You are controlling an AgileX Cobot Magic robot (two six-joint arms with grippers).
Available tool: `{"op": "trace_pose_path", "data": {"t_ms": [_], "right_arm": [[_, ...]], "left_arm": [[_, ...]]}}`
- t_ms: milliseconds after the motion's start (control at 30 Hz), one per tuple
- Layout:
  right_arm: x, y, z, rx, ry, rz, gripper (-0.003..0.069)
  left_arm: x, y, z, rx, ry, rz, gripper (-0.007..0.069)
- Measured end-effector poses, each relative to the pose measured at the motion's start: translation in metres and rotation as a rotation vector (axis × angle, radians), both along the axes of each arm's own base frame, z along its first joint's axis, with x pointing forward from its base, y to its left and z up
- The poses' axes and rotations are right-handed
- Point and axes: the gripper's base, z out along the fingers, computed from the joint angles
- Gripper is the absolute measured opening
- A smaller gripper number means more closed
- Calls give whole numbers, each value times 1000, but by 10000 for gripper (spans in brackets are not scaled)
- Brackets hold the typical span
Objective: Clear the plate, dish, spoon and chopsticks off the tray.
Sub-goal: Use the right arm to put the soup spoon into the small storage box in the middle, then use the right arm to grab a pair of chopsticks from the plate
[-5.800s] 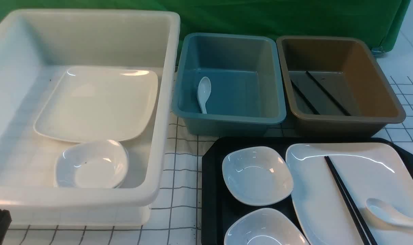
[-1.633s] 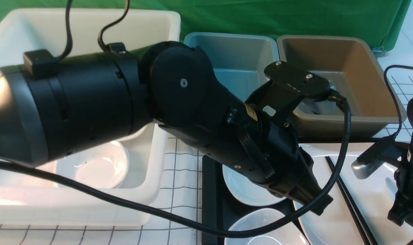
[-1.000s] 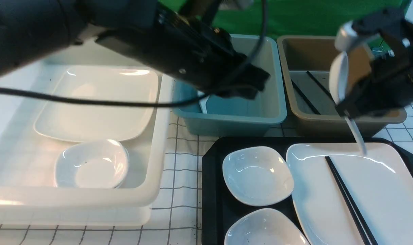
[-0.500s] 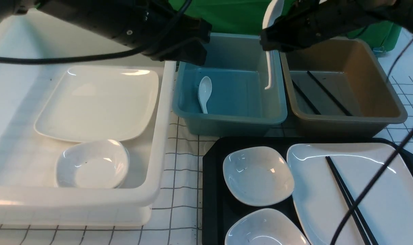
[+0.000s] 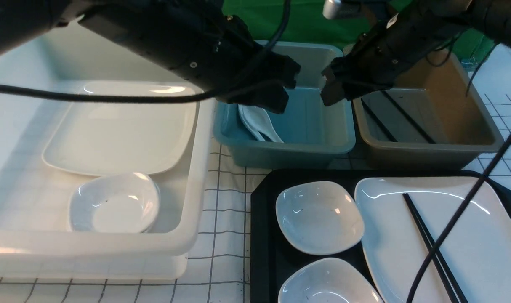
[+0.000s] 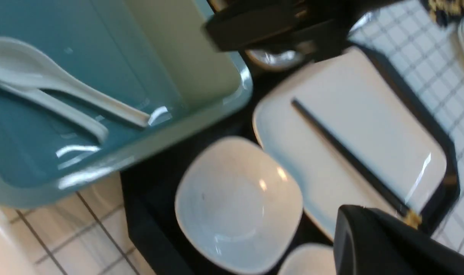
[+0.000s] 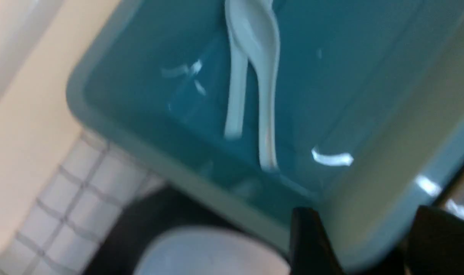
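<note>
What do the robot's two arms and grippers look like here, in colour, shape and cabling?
Both arms are matte black with thick rounded housings. The left arm shows small silver screw heads; the right arm carries a silver-grey camera module. The left gripper and right gripper are black and angular. Thin black cables trail past both.

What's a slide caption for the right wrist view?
Right arm's black fingers open over the teal plastic tub holding two glossy white soup spoons side by side.
</note>
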Motion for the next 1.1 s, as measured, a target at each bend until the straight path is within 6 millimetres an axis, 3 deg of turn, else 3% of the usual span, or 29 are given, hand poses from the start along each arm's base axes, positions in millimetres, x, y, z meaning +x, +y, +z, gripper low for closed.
{"op": "trace_pose_path", "data": {"t_ms": [67,100,133,233,333,400,433,467,567,700,800,900,1100], "right_arm": [[-17,-20,20,-95,2,-34,235],[-20,-23,25,-98,-6,-47,226],[-34,-41,30,-166,1,-93,158],[-59,-58,31,-211,28,-142,128],[-89,-70,2,-253,138,-151,203],[-101,-73,-27,-274,200,-152,300],[-104,-74,-33,-280,216,-151,310],[-111,-76,-57,-283,240,-164,394],[-120,-79,-88,-273,244,-199,514],[-128,-81,-116,-266,252,-228,557],[-129,-81,-129,-276,288,-238,549],[-127,-81,-140,-284,318,-248,492],[-126,-81,-143,-287,328,-253,321]], "left_arm": [[-9,-9,-2,44,-1,-39,-3],[-11,-11,-2,54,0,-47,-3],[-21,-21,-5,101,-2,-87,-3],[-35,-34,-7,159,-9,-139,-3],[-50,-47,-10,207,-15,-203,-3],[-56,-51,-10,216,-19,-224,-3],[-57,-52,-10,216,-19,-227,-3],[-59,-54,-10,219,-22,-236,-3],[-59,-54,-10,220,-18,-228,-3],[-59,-54,-15,225,-13,-220,-3],[-59,-54,-22,224,-13,-214,-3],[-60,-55,-34,228,-3,-214,-3],[-65,-57,-43,216,40,-252,-3]]}}
